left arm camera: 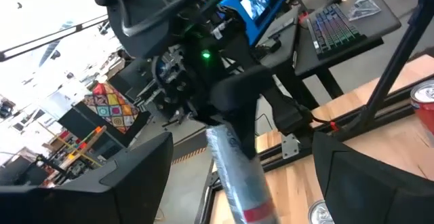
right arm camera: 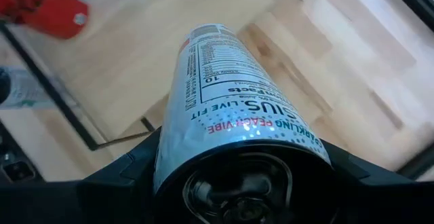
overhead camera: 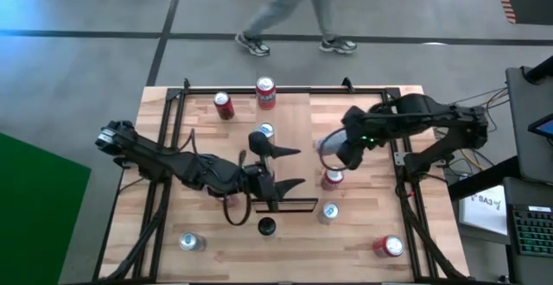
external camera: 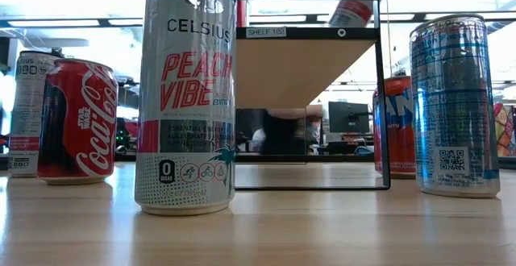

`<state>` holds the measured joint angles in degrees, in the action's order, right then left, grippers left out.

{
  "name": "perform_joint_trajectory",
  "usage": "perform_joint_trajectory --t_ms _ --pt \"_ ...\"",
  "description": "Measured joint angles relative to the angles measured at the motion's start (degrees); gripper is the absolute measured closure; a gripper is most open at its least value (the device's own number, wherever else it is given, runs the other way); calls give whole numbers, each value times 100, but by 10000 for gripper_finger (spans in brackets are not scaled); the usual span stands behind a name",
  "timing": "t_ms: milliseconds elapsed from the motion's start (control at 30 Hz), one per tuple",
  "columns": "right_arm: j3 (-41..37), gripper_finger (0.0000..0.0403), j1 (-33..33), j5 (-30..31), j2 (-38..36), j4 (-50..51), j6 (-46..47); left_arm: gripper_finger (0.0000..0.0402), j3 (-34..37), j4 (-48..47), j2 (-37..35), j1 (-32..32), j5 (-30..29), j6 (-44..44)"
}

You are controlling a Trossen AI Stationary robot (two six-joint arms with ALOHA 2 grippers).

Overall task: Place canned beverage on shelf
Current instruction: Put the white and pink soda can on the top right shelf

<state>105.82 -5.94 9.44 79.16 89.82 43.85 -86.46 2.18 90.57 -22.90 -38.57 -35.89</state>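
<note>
We read "CELSIUS" on the can (right arm camera: pixel 224 108) clamped in the right gripper (right arm camera: pixel 230 163) jaws. The left gripper (overhead camera: pixel 289 168) jaws stood wide and empty. "SHELF 1" labelled the shelf (external camera: pixel 302 64).

Tall silver Celsius can (external camera: pixel 185 97) up front has pink-red "Peach Vibe" lettering and a teal palm. The Coca-Cola can (external camera: pixel 78 121) is red with white script, the shelf (external camera: pixel 302 60) pale wood in a black frame.
</note>
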Motion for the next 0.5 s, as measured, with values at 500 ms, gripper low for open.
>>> perform_joint_trajectory --t_ms 500 --pt "1106 166 739 -587 1416 20 -1639 86 1514 975 -1694 -122 -4 367"
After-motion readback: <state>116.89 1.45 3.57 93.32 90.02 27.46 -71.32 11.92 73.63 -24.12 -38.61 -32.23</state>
